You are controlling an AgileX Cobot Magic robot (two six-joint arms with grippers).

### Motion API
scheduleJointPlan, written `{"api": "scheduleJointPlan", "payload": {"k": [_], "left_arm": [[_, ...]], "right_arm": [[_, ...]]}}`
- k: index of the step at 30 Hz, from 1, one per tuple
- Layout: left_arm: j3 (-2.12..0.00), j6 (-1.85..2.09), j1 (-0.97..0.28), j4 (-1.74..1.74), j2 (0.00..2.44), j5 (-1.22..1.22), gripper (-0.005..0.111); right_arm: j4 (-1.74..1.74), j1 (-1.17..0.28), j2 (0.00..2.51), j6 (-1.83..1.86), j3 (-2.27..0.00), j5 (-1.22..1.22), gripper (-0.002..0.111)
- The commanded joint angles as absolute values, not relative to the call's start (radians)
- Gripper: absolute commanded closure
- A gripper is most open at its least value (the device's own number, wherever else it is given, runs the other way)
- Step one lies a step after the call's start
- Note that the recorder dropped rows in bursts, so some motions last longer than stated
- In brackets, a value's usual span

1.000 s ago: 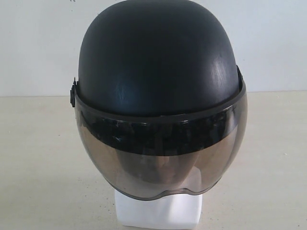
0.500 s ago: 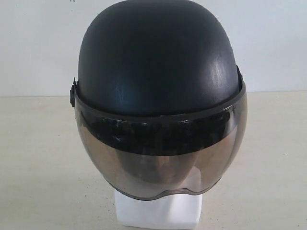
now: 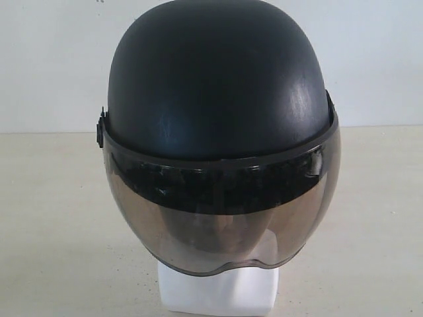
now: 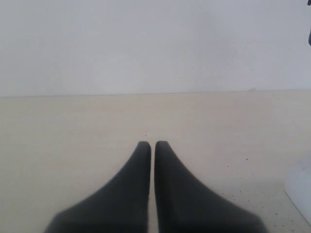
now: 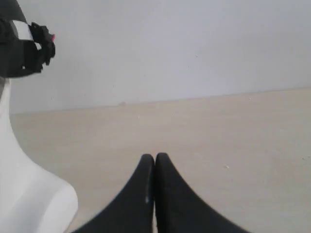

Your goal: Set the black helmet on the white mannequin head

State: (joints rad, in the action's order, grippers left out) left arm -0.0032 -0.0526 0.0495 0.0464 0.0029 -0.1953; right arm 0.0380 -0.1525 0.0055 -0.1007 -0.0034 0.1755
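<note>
Close frontal camera, two low wrist cameras.
The exterior view faces the rounded black helmet with smoky visor (image 3: 218,86) head-on and very near, with the smooth white foam mannequin head (image 3: 218,294) at 6 o'clock. Both wrist views look low along the pale beige tabletop (image 4: 73,126) to the plain white wall (image 4: 146,43). The right one shares helmet rim and neck, the left only a white corner.

Plain white wall (image 3: 383,59), beige tabletop (image 3: 53,218)

Place: a bare, lab-like test setup; the exact room type cannot be told.
Backdrop: plain white wall (image 3: 383,59).
Support: pale beige, faintly speckled flat surface (image 3: 53,218) meeting that wall.
</note>
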Motion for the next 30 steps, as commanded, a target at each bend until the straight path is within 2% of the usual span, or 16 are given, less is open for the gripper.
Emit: {"api": "scheduleJointPlan", "payload": {"k": [1,12,30], "left_arm": [[0.000,-0.051,0.049,0.042,0.000,-0.182,0.102],[0.000,-0.051,0.049,0.042,0.000,-0.182,0.102],[0.000,-0.051,0.049,0.042,0.000,-0.182,0.102]], "right_arm": [[-0.042,-0.149,0.000,-0.078,0.000,0.262,0.108],[-0.028,0.077,0.000,-0.121,0.000,0.338,0.108],[-0.030,0.084,0.000,-0.121,0.000,0.341,0.108]]}}
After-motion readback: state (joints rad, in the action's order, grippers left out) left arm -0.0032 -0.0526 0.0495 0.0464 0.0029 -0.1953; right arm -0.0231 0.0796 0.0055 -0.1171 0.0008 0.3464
